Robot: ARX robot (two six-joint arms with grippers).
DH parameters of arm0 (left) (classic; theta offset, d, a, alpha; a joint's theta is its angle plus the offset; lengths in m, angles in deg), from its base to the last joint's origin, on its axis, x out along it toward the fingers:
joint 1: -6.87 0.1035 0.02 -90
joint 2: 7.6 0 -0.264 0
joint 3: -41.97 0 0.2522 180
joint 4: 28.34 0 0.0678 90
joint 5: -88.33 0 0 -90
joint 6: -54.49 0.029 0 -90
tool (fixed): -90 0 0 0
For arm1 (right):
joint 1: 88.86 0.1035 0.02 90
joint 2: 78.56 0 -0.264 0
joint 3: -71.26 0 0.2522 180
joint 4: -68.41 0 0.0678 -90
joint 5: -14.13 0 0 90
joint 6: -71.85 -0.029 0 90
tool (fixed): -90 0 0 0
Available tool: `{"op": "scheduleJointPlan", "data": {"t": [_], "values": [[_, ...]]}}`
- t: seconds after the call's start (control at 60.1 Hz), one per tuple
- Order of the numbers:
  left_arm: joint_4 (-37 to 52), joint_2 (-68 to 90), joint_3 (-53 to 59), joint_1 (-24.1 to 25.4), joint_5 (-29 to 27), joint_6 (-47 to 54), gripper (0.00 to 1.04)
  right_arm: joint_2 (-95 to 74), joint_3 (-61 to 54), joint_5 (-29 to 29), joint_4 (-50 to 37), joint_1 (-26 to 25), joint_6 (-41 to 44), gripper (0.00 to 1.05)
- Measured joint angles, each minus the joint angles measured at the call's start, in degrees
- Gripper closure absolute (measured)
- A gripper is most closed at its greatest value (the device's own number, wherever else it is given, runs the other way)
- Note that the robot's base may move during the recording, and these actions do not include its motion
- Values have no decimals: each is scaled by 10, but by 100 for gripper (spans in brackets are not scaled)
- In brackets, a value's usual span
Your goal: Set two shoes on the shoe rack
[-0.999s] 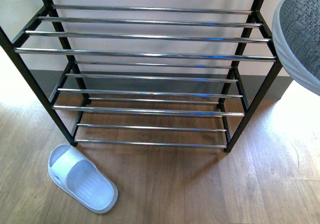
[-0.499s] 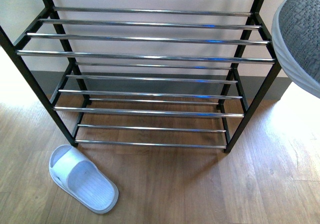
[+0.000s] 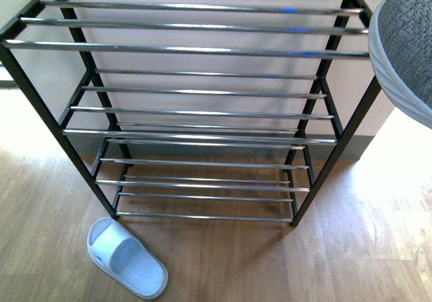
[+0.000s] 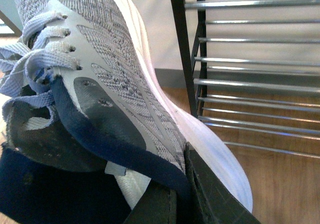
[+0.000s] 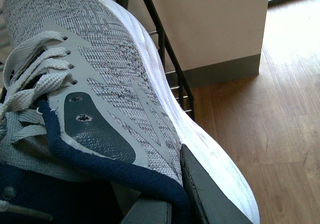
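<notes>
Clamping left claw (image 4: pixel 181 186) on the navy collar of one grey sneaker (image 4: pixel 125 78), beside the shoe rack (image 3: pixel 196 49). Lying on the floor (image 3: pixel 358 248) before the rack's left foot: pale slide (image 3: pixel 128 268). Clamping right claw (image 5: pixel 177 189) on the other sneaker (image 3: pixel 408 45), right of the rack.

Tall shoe rack (image 3: pixel 196 48) with black metal uprights and shelves of thin chrome rods, standing upright on a wooden floor against a pale wall. The left-side sneaker (image 4: pixel 125 83) is grey knit with pale laces, navy lining and a white sole. It is held off the floor by its heel collar, close beside one of the rack's uprights. The right-side sneaker (image 5: pixel 115 83) matches it and is held the same way, its toe raised beside the rack's right upright. A pale blue slide sandal (image 3: pixel 128 258) lies sole-down on the floor near the rack's front left foot.
</notes>
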Motion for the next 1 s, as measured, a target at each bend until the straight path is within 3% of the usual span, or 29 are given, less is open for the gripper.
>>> {"op": "scheduleJointPlan", "data": {"t": [0.333, 0.416, 0.483, 0.732, 0.866, 0.999], "values": [[0, 0, 0, 0, 0, 0, 103, 0, 0, -1, 0, 0, 0, 103], [0, 0, 0, 0, 0, 0, 103, 4, -35, 15, -112, 10, 2, 103], [0, 0, 0, 0, 0, 0, 103, 13, -30, 62, -164, 44, 4, 103], [0, 0, 0, 0, 0, 0, 103, -61, 108, 169, -61, 184, -68, 103], [0, 0, 0, 0, 0, 0, 103, -172, 222, 231, -4, 287, -142, 103], [0, 0, 0, 0, 0, 0, 103, -268, 307, 283, 31, 333, -200, 103]]}}
